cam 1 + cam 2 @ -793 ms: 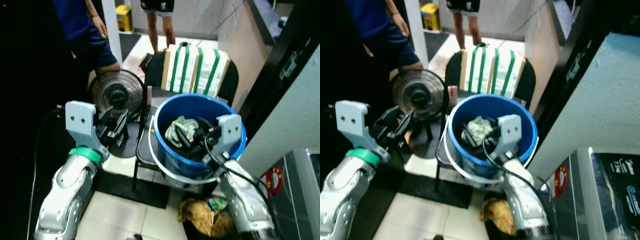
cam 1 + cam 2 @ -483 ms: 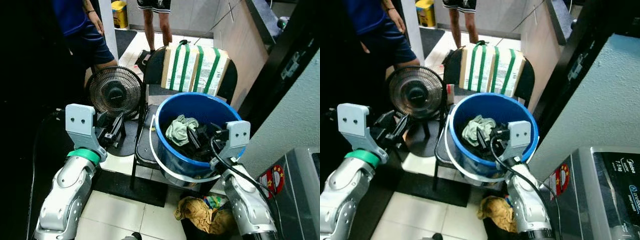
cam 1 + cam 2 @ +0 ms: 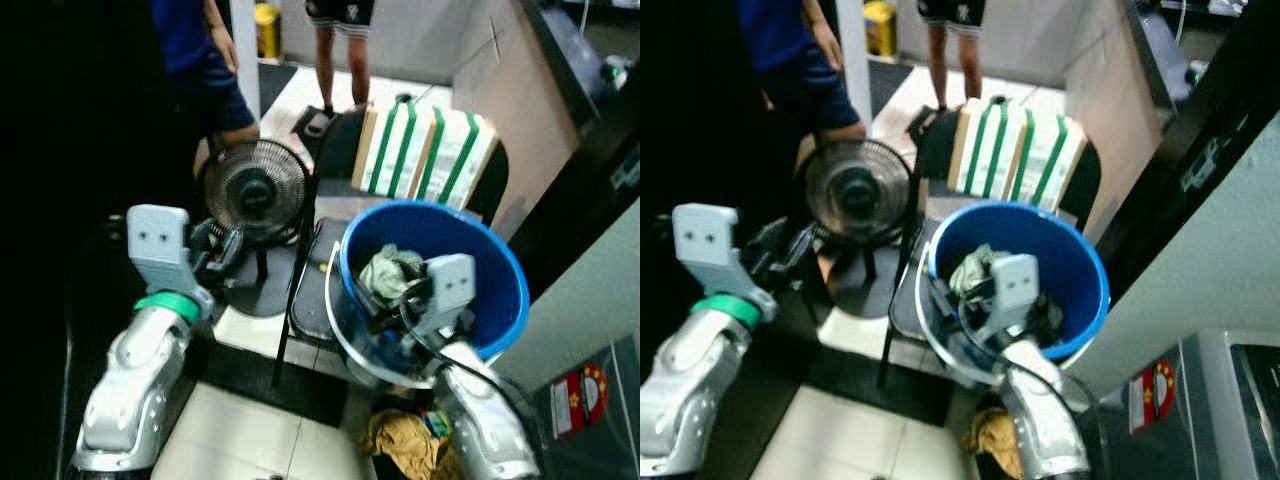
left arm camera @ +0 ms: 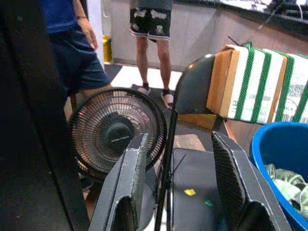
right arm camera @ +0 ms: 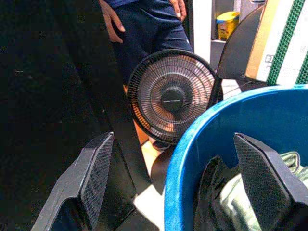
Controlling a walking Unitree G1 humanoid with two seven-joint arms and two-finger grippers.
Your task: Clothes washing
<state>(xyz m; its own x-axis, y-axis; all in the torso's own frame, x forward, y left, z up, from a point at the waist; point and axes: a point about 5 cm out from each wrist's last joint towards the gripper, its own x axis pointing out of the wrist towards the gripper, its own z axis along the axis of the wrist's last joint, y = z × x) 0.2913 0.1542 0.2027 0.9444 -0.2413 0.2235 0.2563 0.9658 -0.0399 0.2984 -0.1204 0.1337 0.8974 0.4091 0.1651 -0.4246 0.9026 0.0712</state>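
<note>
Right gripper (image 5: 192,187) has edged toward the near rim of the blue bucket (image 3: 500,300) on the black chair (image 3: 310,290), fingers spread, empty; pale green garment (image 3: 388,272) inside looks soft, light; pinch a raised fold.

A: Any writing you can read here?

B: Nothing legible. The red round sticker (image 3: 1150,388) on the white machine (image 3: 1230,400) has a white mark, too blurred to read.

A: And the striped box (image 4: 262,86) on the chair?

B: A small pale label at its edge, print too small. The fan (image 5: 171,98) hub bears a tiny line, unreadable.
</note>
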